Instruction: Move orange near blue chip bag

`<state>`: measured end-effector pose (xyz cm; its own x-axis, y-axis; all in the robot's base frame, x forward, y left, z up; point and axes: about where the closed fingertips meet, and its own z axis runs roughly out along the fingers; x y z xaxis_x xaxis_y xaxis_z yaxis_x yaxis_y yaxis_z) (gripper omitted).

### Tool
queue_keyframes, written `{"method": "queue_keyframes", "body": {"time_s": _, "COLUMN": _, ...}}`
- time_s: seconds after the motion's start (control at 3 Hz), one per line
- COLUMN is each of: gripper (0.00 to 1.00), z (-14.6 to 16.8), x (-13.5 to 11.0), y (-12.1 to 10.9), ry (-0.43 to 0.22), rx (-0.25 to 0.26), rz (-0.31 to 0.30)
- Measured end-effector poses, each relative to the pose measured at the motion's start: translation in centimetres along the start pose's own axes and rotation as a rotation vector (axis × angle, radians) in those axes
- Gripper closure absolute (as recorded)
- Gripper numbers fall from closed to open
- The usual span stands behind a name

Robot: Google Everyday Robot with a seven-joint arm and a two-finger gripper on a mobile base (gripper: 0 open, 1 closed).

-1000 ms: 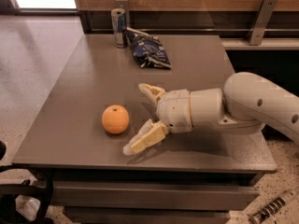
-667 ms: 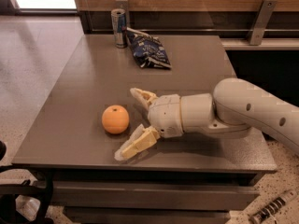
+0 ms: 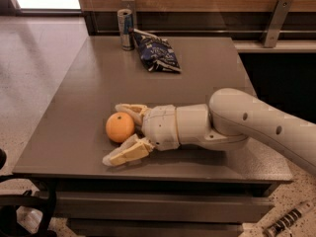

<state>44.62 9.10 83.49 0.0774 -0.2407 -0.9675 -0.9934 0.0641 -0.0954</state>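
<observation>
Orange (image 3: 120, 127): sits on the table (image 3: 207, 68), lower left of centre in the frame, close to the front edge.
Chip bag (image 3: 157, 56): blue and crumpled, upper middle of the frame at the table's far side, just beside a drink can (image 3: 126, 29).
Gap: fruit and bag are well apart, with somewhat under half of the tabletop's depth between them.
Gripper (image 3: 113, 133): reaches in low from the right with its jaws spread wide, one finger behind the fruit and one in front. The fruit lies between them and does not look pinched.
Done: by my reading, only the approach; the fruit is bracketed.
Left: close on it, lift, carry toward the upper middle, and set it down next to the bag.
Stage: early, I judge.
</observation>
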Motion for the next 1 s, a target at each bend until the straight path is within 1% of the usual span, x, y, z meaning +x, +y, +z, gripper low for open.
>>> {"method": "queue_keyframes", "body": {"time_s": 0.67, "gripper": 0.69, "z": 0.17, "x": -0.20, "y": 0.17, "ry": 0.003, "rx": -0.005, "rz": -0.003}}
{"method": "queue_keyframes", "body": {"time_s": 1.0, "gripper": 0.91, "z": 0.28, "x": -0.29, "y": 0.26, "ry": 0.003, "rx": -0.007, "rz": -0.005}}
